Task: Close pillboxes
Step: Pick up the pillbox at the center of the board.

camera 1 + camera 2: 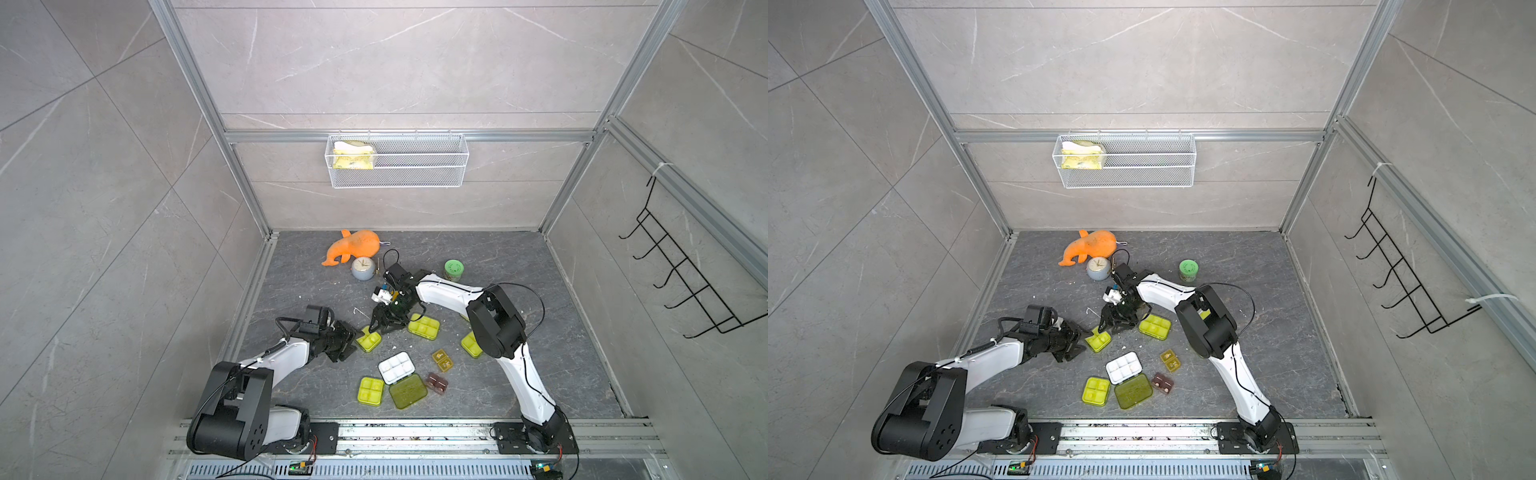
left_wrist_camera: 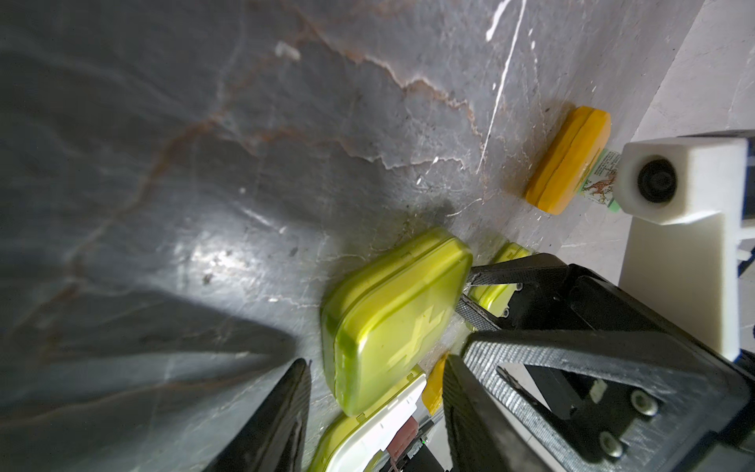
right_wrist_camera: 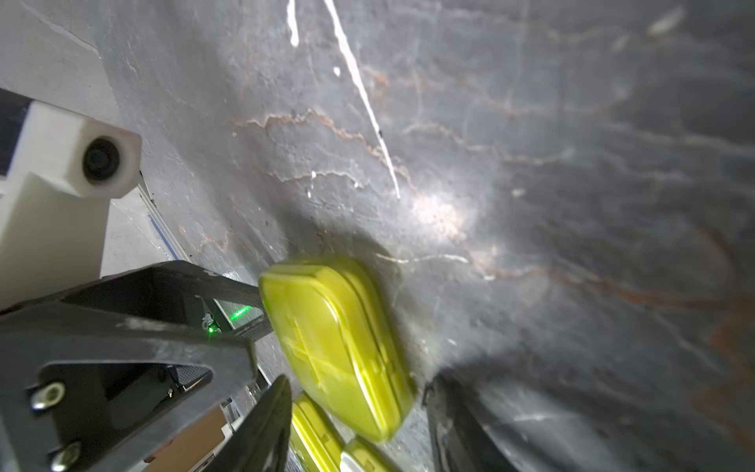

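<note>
A small yellow-green pillbox [image 1: 369,339] [image 1: 1098,340] lies on the dark floor with both grippers at it. In the left wrist view the pillbox [image 2: 392,323] has its lid down, and my left gripper [image 2: 376,417] is open, its fingers either side of the near end with a gap. My right gripper [image 3: 359,429] is also open, straddling the same, blurred pillbox [image 3: 339,347] from the far side. In both top views the left gripper [image 1: 353,332] and right gripper [image 1: 380,324] face each other across it.
A closed six-cell pillbox [image 1: 424,326] lies to the right. Nearer the front are an open white tray [image 1: 397,368] with its lid [image 1: 408,390], a four-cell box [image 1: 370,390], an amber box [image 1: 442,360] and a brown one [image 1: 437,382]. An orange box [image 2: 568,159], green-lidded jar [image 1: 454,270], clock [image 1: 363,268] and orange toy [image 1: 353,246] lie behind.
</note>
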